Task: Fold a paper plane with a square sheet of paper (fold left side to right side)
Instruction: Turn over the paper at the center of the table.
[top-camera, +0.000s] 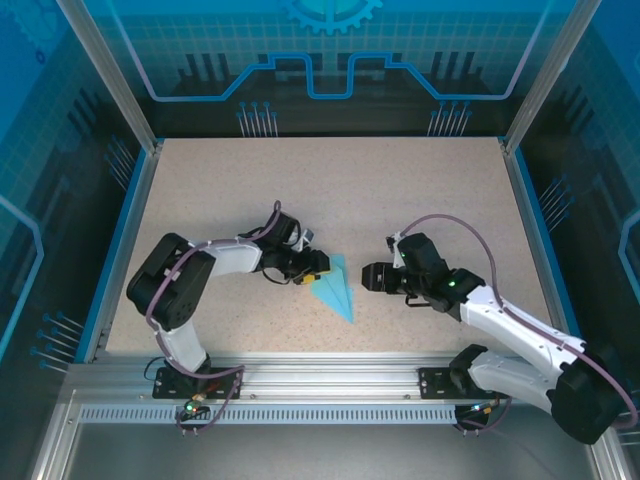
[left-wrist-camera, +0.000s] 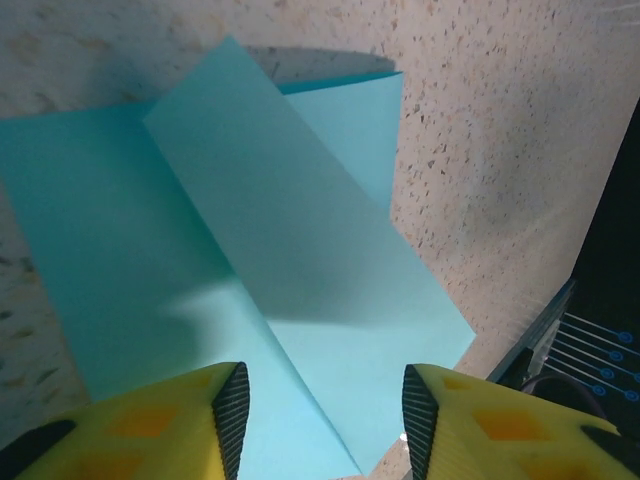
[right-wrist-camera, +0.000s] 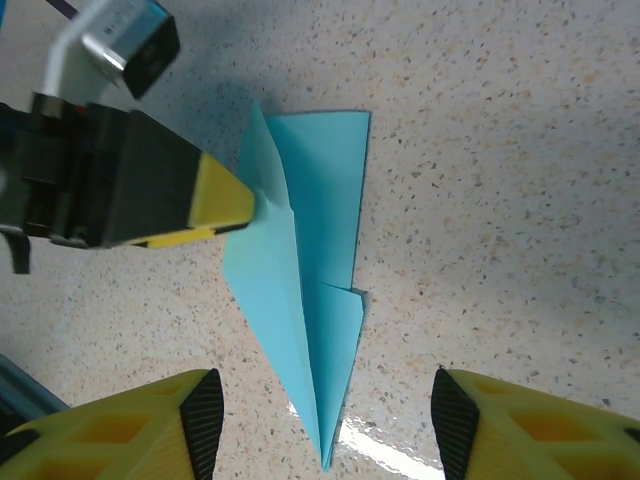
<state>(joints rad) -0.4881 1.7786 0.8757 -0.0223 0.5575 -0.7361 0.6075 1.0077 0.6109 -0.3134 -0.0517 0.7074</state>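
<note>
The square sheet of paper (top-camera: 335, 292) lies near the middle of the table, folded into a slim cyan paper plane. Its point faces the near edge. In the right wrist view the plane (right-wrist-camera: 325, 190) has a centre crease, and its left flap stands raised. My left gripper (top-camera: 311, 272) is at the plane's left edge. Its yellow fingertip (right-wrist-camera: 222, 196) touches the raised flap. In the left wrist view the left gripper (left-wrist-camera: 325, 420) is open above the folded paper (left-wrist-camera: 250, 250). My right gripper (top-camera: 366, 277) is just right of the plane. In its own wrist view the right gripper (right-wrist-camera: 320, 420) is open, with the plane's tip between its fingers.
The speckled beige table (top-camera: 400, 190) has free room behind and to both sides of the paper. An aluminium rail (top-camera: 330, 375) runs along the near edge. Blue-lit walls and metal posts (top-camera: 120, 90) enclose the table.
</note>
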